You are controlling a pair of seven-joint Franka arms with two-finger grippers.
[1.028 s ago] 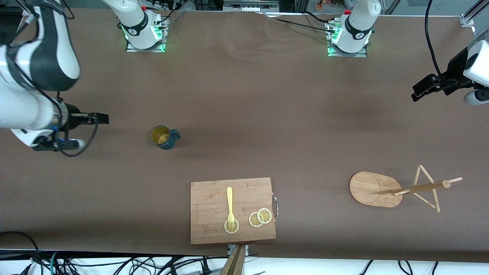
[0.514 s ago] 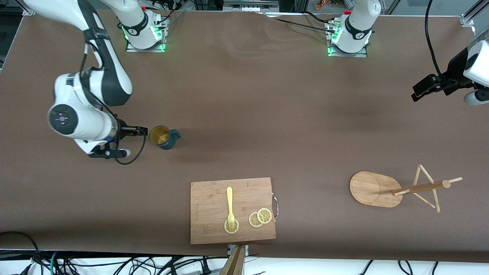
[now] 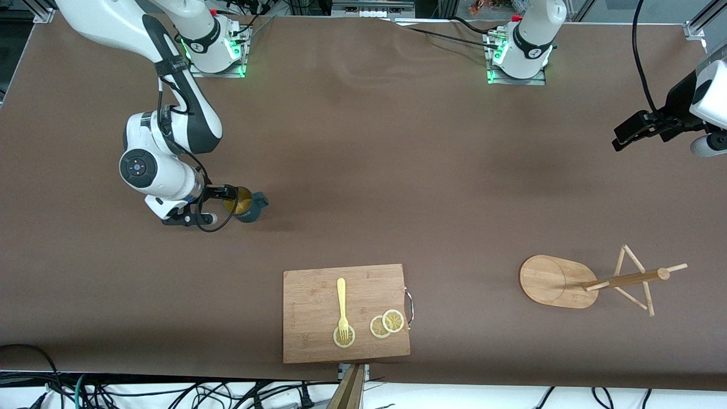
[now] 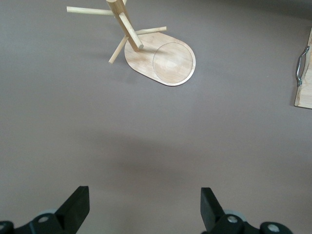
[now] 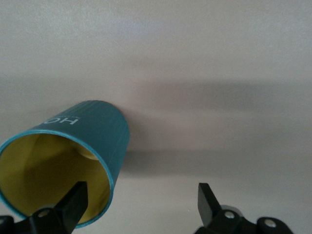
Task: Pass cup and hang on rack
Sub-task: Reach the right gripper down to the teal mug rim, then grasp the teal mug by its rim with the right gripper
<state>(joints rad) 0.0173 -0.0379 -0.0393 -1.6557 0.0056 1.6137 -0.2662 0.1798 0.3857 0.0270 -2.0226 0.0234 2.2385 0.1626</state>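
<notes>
The dark teal cup (image 3: 247,205) stands upright on the brown table toward the right arm's end, its handle pointing toward the left arm's end. My right gripper (image 3: 226,197) is open and right over the cup's rim. In the right wrist view the cup (image 5: 92,141) shows its yellow inside, with one fingertip (image 5: 77,200) over the mouth and the other clear of the wall. The bamboo rack (image 3: 602,279) stands toward the left arm's end. It also shows in the left wrist view (image 4: 161,56). My left gripper (image 3: 623,135) is open and empty, waiting above the table's edge.
A wooden cutting board (image 3: 318,295) lies near the front edge, with a yellow fork (image 3: 342,304) and lemon slices (image 3: 387,324) on it. Its metal handle shows in the left wrist view (image 4: 301,66). The brown cloth lies bare between cup and rack.
My right arm has swung in from the table's end toward the cup, and its gripper now reaches the cup's rim. The cup, the rack and the left arm have not moved.
</notes>
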